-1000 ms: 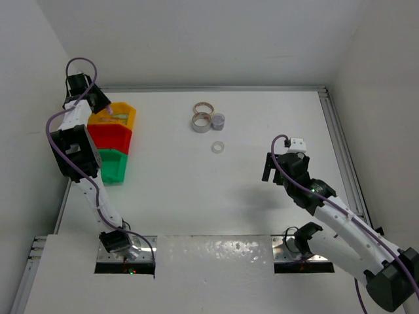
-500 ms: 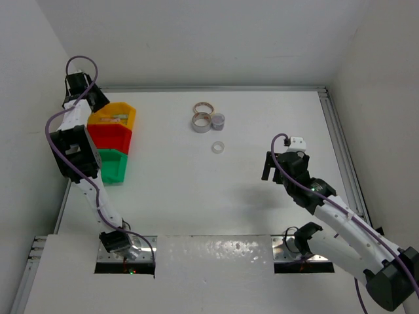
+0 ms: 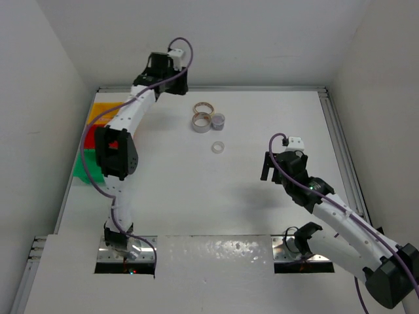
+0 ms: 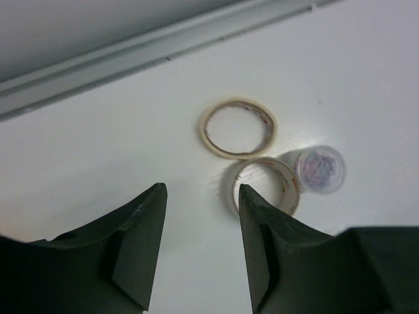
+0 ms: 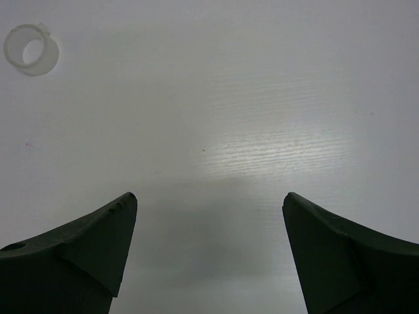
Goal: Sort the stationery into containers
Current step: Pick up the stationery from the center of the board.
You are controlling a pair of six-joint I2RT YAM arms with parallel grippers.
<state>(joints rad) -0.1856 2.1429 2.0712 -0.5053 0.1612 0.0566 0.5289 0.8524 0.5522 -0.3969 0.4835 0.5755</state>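
Note:
A tan tape ring (image 3: 203, 107), a white tape roll (image 3: 201, 122) and a small purple-grey roll (image 3: 218, 120) lie clustered at the back middle. A small white ring (image 3: 217, 147) lies just nearer. My left gripper (image 3: 171, 78) is open and empty above the back edge, left of the cluster. In its wrist view the gripper (image 4: 201, 193) faces the tan ring (image 4: 237, 128), white roll (image 4: 262, 186) and purple-grey roll (image 4: 319, 170). My right gripper (image 3: 278, 163) is open and empty; its wrist view (image 5: 209, 199) shows the small white ring (image 5: 31, 49) far left. No pastel sticks show.
The yellow bin (image 3: 98, 111), red bin (image 3: 88, 140) and green bin (image 3: 80, 169) show plainly at the left edge, partly behind the left arm. A metal rail (image 3: 340, 144) runs along the table's right side, another along the back (image 4: 131, 55).
My left arm has swung from over the yellow bin at the far left to the right along the back edge, toward the tape rolls. The right arm has hardly moved.

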